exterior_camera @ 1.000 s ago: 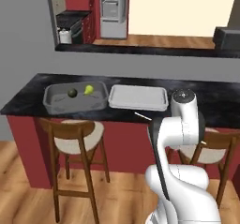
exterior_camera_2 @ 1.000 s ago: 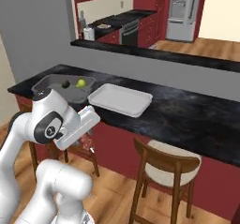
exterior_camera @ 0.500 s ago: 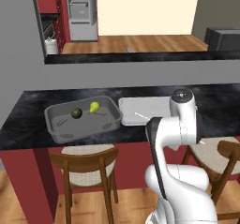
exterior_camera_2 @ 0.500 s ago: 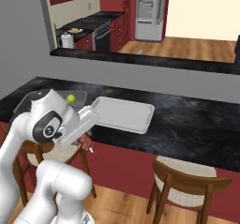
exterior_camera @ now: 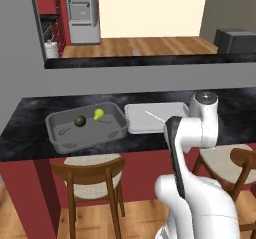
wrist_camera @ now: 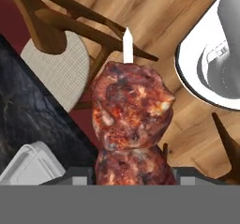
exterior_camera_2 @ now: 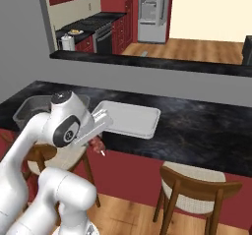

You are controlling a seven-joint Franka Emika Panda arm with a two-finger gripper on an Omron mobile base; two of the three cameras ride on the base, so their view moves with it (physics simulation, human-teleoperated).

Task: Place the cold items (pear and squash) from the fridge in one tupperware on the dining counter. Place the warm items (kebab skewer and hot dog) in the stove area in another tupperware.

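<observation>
My gripper (exterior_camera_2: 98,131) is shut on the kebab skewer (wrist_camera: 131,120), whose browned meat chunks and white tip point down over the stool and floor in the hand view. The meat hangs just off the dining counter's (exterior_camera_2: 197,126) front edge, near the shallow pale tupperware tray (exterior_camera_2: 130,118) (exterior_camera: 150,123), which holds nothing. Left of that tray stands the deep grey tupperware tub (exterior_camera: 60,133), with the dark squash (exterior_camera: 80,121) and the yellow-green pear (exterior_camera: 98,114) inside. The fridge (exterior_camera: 82,8) is far back. The hot dog is far back on the stove-area counter.
Wooden stools (exterior_camera: 92,175) (exterior_camera_2: 199,190) stand under the counter's front edge. The raised grey back wall with its black cap (exterior_camera: 150,62) runs behind the tupperwares. A stove area (exterior_camera_2: 93,25) lies beyond it at the back left.
The base has driven, so the whole scene has shifted and the counter now looks nearer and squarer. The gripper still holds the kebab skewer in the same way.
</observation>
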